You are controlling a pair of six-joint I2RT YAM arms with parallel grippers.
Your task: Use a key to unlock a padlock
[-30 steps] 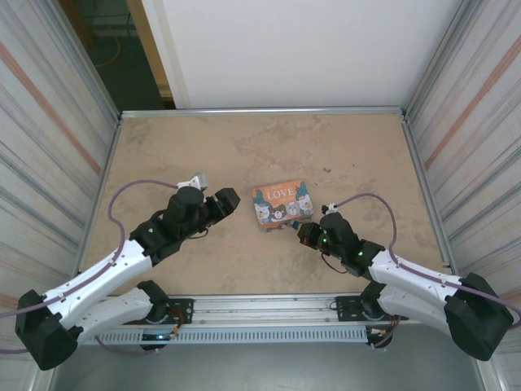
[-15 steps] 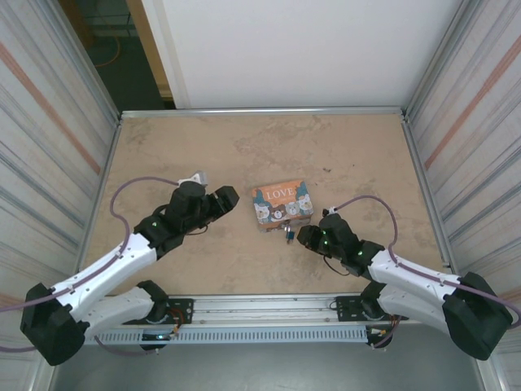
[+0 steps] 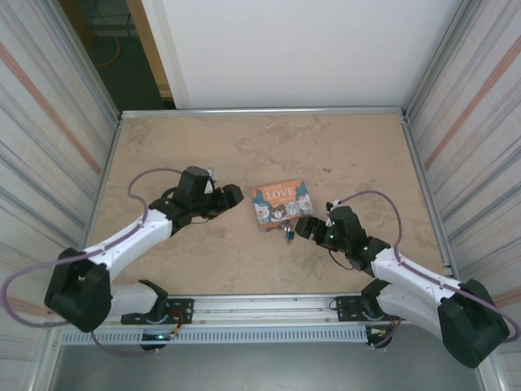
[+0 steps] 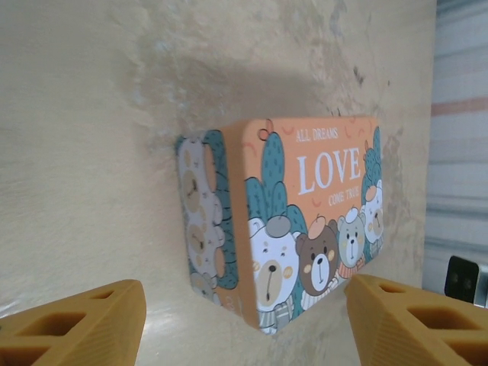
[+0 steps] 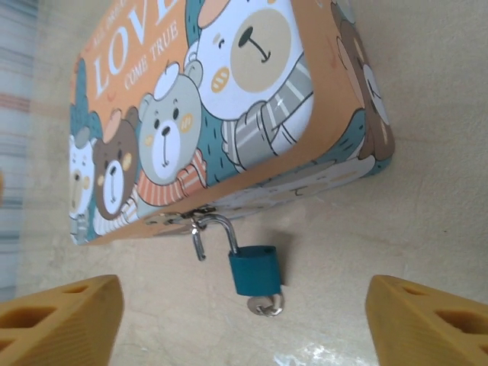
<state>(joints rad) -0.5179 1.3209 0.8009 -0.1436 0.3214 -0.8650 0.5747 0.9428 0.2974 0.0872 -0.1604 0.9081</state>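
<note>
The padlock (image 5: 254, 269) is a tiny teal body lying on the table against the front of the orange "LOVE" box (image 5: 229, 99). Its silver shackle (image 5: 221, 229) is swung open, still hooked through the box's hasp. The key (image 5: 265, 305) sticks out of the lock's bottom. My right gripper (image 5: 244, 328) is open, its fingers standing wide on either side of the lock without touching it. From above, the padlock (image 3: 289, 235) lies just left of the right gripper (image 3: 303, 230). My left gripper (image 3: 231, 195) is open and empty, just short of the box's left end (image 4: 206, 221).
The box (image 3: 282, 204) sits mid-table on a beige marbled top (image 3: 342, 155). Metal rails (image 3: 260, 112) edge the table, with striped walls on both sides. A purple cable loops off each arm. Bare tabletop lies behind the box.
My right gripper has gone from shut to open, letting go of the key and lock, which now lie in plain sight. The left arm has swung a little toward the box.
</note>
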